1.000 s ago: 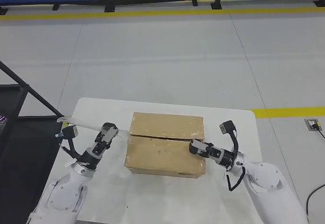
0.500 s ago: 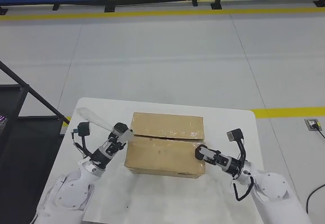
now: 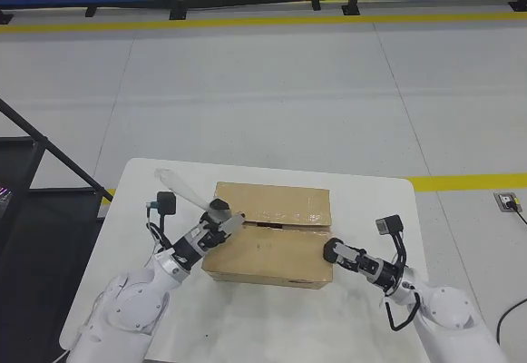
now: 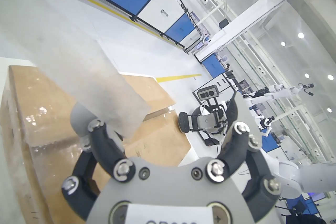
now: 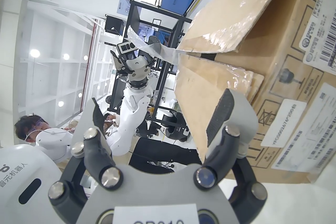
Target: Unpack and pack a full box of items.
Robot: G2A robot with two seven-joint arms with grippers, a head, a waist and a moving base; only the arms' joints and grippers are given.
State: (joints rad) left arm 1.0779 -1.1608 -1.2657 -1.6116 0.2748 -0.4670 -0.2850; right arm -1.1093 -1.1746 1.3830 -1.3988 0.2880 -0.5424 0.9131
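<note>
At the box's left end, the left gripper (image 4: pixel 160 109) has its fingers spread wide, yet a long strip of clear packing tape (image 4: pixel 78 57) clings to one finger (image 4: pixel 98 130) and rises away from it, up and out over the table's left side in the top view. Whether the strip's lower end is free of the cardboard cannot be told. Opposite it, the right gripper (image 5: pixel 162 117) also stands spread, one dark pad (image 5: pixel 219 117) just beside the corner of the near top flap, gripping nothing. Between the two sits the cardboard box (image 3: pixel 268 236), near the middle of the white table (image 3: pixel 363 195), its two top flaps lying nearly flat with a dark gap along the centre seam and the far flap raised a little. Shipping labels cover its right end. This looks like the opening step of unpacking: the seal seems stripped, the flaps not yet lifted. Next, the clinging tape probably has to be shed clear of the box, then each flap caught at its edge and folded back.
</note>
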